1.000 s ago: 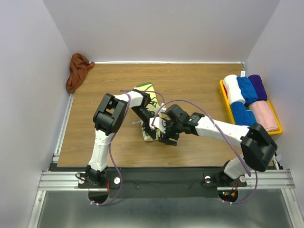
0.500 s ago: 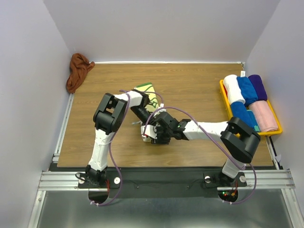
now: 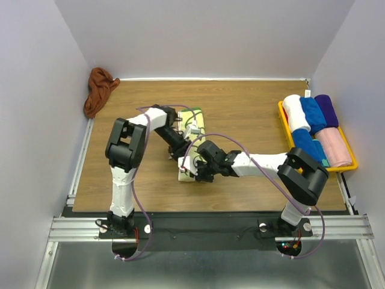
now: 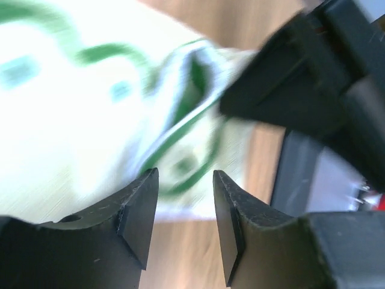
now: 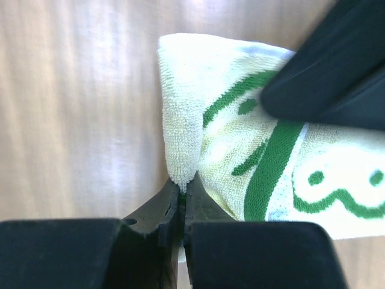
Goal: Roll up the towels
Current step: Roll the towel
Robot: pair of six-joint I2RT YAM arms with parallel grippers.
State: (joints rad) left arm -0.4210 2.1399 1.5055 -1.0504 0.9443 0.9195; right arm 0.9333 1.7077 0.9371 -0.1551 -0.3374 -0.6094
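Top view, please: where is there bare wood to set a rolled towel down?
Free: the wood between the patterned towel and the yellow tray; the strip right of the brown towel; the near-left corner. Crowded: around the patterned towel mid-table; the tray is full.

Tray (image 3: pixel 284 124) at right edge of table (image 3: pixel 252 111) holds white roll (image 3: pixel 296 112), two blue rolls (image 3: pixel 313 114), purple roll (image 3: pixel 326 109), pink roll (image 3: pixel 334 146), packed touching

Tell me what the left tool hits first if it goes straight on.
Probably the cream towel, its green-patterned fold dead ahead of the left tool; the view is blurred, so depth is uncertain.
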